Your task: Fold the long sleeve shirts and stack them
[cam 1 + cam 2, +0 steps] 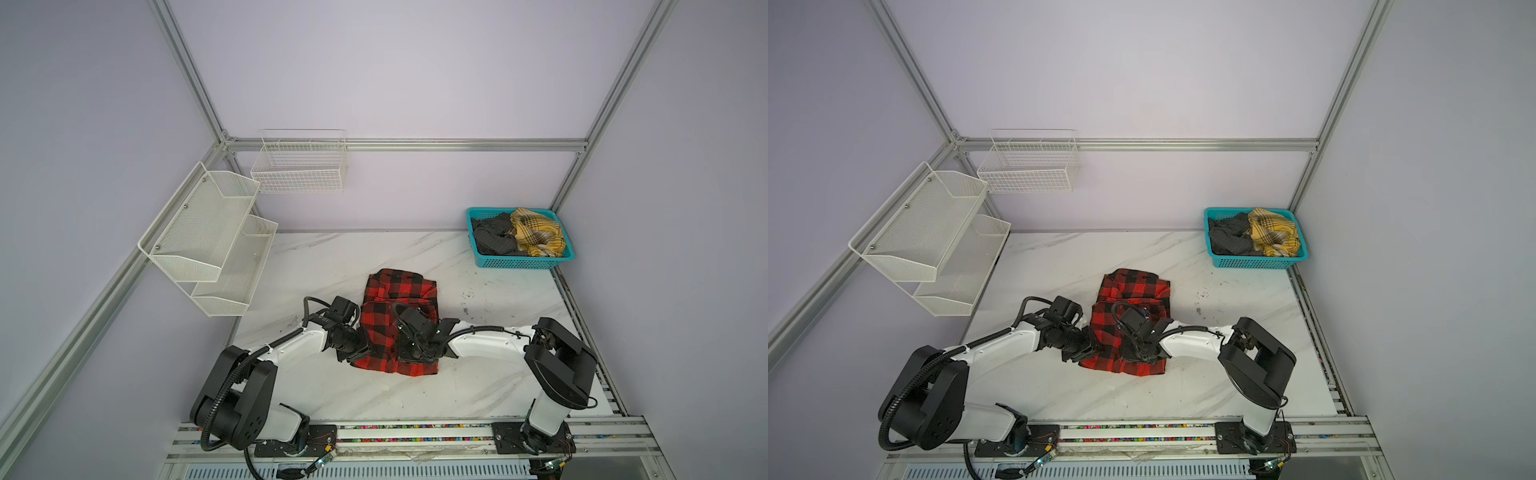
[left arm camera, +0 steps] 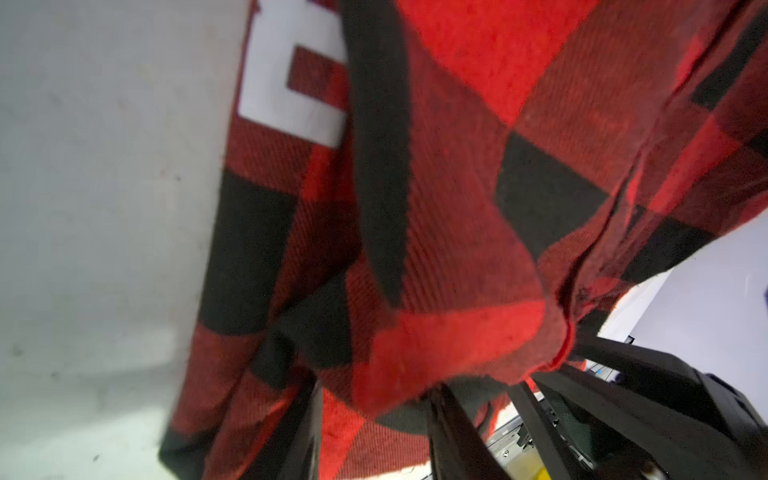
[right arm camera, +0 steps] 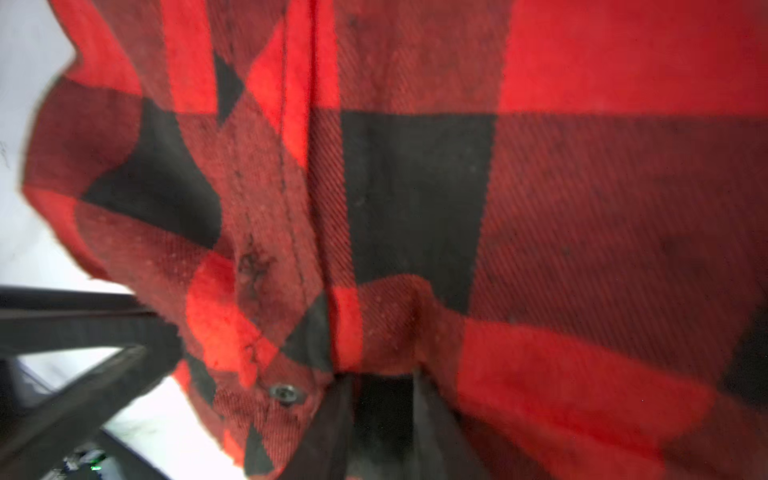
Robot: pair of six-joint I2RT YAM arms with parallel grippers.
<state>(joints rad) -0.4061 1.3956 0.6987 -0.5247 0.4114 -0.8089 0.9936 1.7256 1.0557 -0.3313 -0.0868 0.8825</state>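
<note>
This is a robotics lab test cell: an aluminium frame (image 1: pixel 407 144) with plain lavender panels (image 1: pixel 395 75) boxes in a marble-pattern tabletop (image 1: pixel 374 257). Two black-and-white robot arms (image 1: pixel 291 345) are bolted to a slotted metal rail (image 1: pixel 415 434) along its front edge, their cables exposed.

I have the shirt (image 1: pixel 399 286) lying on the table (image 1: pixel 332 257) about mid-width, nearer the front edge than the back wall. My left gripper (image 1: pixel 360 334) sits at its left edge and my right gripper (image 1: pixel 409 355) over its near right part, the two close together. In each wrist view cloth lies between the jaws. In the far right corner of the table stands the plastic basket (image 1: pixel 523 262), well apart from the shirt, with two crumpled garments (image 1: pixel 536 237) side by side in it. A wire basket (image 1: pixel 299 170) hangs on the back wall at left. A two-tier shelf (image 1: pixel 199 224) hangs on the left wall, in front of it.
</note>
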